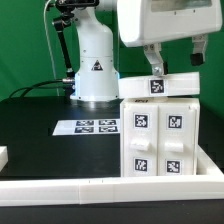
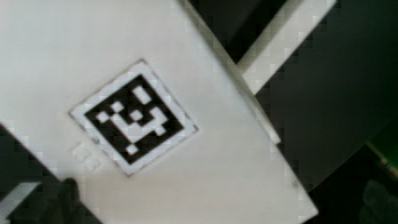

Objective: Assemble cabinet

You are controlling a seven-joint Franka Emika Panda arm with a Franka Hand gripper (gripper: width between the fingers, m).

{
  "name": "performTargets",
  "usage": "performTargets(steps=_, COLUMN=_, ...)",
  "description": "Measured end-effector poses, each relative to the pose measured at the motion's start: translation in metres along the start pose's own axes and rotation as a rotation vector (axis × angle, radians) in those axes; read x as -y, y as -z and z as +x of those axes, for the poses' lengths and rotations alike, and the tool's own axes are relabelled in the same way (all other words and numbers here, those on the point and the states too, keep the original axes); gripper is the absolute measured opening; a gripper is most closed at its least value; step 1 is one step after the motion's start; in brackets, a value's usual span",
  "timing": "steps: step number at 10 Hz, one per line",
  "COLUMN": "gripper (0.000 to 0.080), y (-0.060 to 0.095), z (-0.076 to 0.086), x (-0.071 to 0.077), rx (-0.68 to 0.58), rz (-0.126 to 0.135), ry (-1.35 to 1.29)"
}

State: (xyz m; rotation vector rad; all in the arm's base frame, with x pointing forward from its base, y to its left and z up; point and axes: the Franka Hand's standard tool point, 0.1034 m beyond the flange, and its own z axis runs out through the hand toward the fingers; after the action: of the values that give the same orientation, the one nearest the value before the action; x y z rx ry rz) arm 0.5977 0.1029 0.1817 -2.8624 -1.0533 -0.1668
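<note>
The cabinet point(image 1: 160, 140) is a large white box at the exterior view's right, with tagged tall, narrow fronts facing the camera. A flat white panel point(image 1: 158, 87) with one tag lies slightly tilted on top of it. My gripper point(image 1: 175, 62) hangs just above this panel, jaws wide apart, one fingertip point(image 1: 153, 64) near the tag and the other over the panel's far end. In the wrist view the panel point(image 2: 160, 110) fills most of the picture. The gripper point(image 2: 214, 205) hangs above it there, and the dark fingers at either side do not visibly press on it.
The marker board point(image 1: 88, 127) lies on the black table in front of the robot pedestal point(image 1: 95, 70). A white rail point(image 1: 100, 185) runs along the table's front edge. A small white piece point(image 1: 3, 156) sits at the exterior view's left edge.
</note>
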Motion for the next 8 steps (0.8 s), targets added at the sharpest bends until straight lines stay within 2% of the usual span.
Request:
performTargets(steps=6, gripper=0.0797, y=-0.005, z=-0.017, x=-0.022, rx=0.02, rz=-0.007, ry=0.422)
performTargets(steps=8, gripper=0.0797, y=-0.01, z=-0.022, x=-0.024, rx=0.029, rz=-0.024, ry=0.509)
